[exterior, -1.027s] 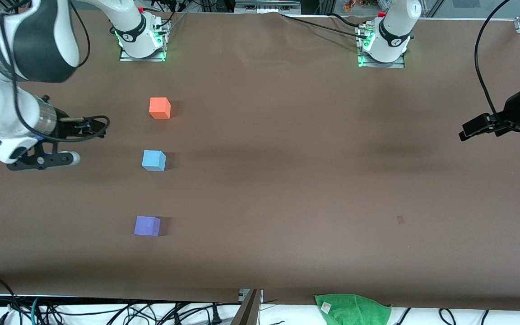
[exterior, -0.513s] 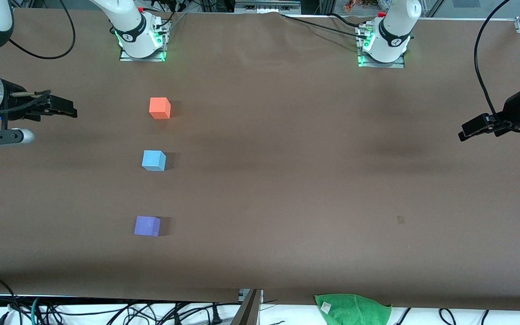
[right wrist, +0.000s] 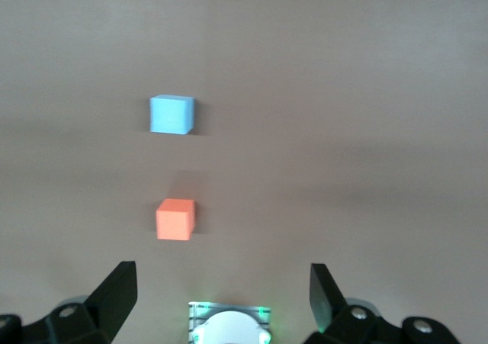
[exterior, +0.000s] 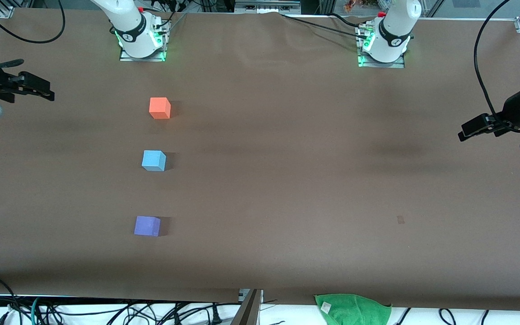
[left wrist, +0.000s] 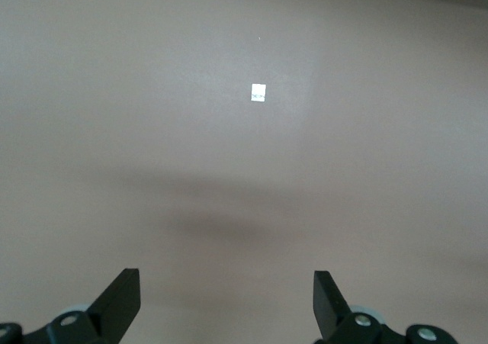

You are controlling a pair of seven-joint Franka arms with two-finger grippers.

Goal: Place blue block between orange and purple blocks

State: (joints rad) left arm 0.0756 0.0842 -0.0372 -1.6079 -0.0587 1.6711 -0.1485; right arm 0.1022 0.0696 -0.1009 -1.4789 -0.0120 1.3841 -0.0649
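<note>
The blue block [exterior: 154, 160] sits on the brown bench [exterior: 287, 180], in a line with the other two cubes toward the right arm's end: the orange block [exterior: 160, 108] lies farther from the front camera, the purple block [exterior: 147, 226] nearer to it, and the blue one rests between them, well apart from each. No pincer touches any of them. The right pincer [exterior: 39, 90] hangs over the edge of the bench at the right arm's end, its fingers spread wide and holding nothing. The left pincer [exterior: 470, 128] waits over the bench at the left arm's end, likewise spread wide and empty; a small white label [left wrist: 258, 92] lies on the bare surface below it. A green cloth [exterior: 352, 309] lies crumpled at the bench edge closest to the front camera.
</note>
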